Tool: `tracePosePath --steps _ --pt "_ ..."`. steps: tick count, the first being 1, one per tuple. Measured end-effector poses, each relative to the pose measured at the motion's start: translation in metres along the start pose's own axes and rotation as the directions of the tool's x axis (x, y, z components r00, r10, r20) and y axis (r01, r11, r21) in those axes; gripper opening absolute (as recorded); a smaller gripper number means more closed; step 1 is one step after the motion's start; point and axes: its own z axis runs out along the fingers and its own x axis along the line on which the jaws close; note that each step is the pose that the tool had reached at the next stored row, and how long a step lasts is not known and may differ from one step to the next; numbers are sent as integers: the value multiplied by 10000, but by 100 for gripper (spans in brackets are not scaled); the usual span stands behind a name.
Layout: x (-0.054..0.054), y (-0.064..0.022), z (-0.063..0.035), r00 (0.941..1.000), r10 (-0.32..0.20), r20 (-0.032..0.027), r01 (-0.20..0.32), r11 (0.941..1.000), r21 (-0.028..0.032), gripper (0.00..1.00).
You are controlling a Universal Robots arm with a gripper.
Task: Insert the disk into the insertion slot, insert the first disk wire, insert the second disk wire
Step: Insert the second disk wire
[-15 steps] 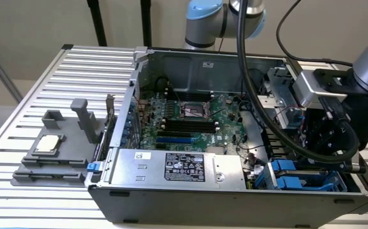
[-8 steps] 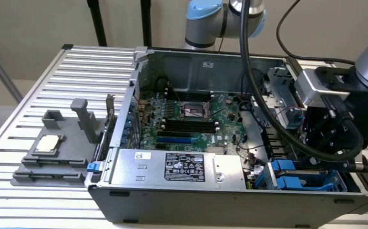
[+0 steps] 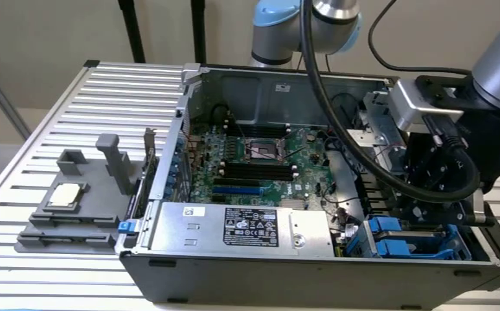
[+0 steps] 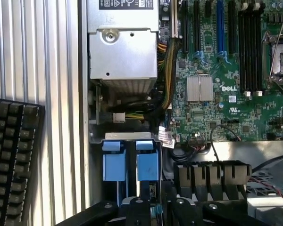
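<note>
- One gripper (image 3: 436,194) is held over the slot (image 3: 405,243) at the case's 4 o'clock corner; jaws are part open.
- No disk can be made out; blue rails (image 4: 130,165) are seen in the slot.
- Risk judged: nearby wires (image 4: 226,136) could be snagged by the jaws.

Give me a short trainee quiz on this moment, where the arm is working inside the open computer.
1. True or false: the computer case lies open with its motherboard exposed.
2. The gripper is nearest to: A) the grey stand, B) the insertion slot with blue tabs, C) the keyboard.
3. Fill in: the label on the silver box inside the case is ___ in colour.

Key: 1 true; 2 B; 3 black.
</note>
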Motion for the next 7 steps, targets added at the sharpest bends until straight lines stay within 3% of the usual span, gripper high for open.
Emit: tracePosePath --steps 7 --pt "1 8 -1 10000 -1 -2 1 10000 2 25"
